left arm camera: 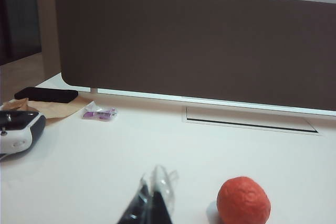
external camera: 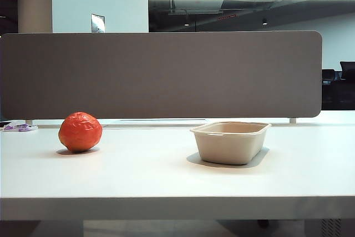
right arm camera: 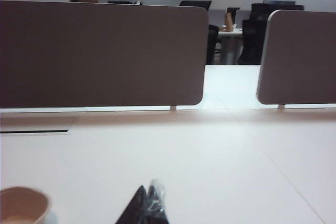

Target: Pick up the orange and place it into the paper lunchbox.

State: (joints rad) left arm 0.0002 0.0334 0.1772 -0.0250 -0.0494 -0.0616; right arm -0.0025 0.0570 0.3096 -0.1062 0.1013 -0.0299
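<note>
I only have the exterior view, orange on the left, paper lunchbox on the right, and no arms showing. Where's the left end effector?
Observer: The left wrist view shows the left end effector shut, empty, with the orange just beside it.
Operator: And the right one?
Observer: The right end effector is shut too, holding nothing; the paper lunchbox rim shows at the corner of its wrist view.
Operator: Anything else near the orange?
Observer: Farther off, a white and black device sits at the table edge, hidden from your view.

Red-orange orange (external camera: 80, 131), beige paper lunchbox (external camera: 230, 142), seemingly dark grey partition (external camera: 161, 73).
</note>
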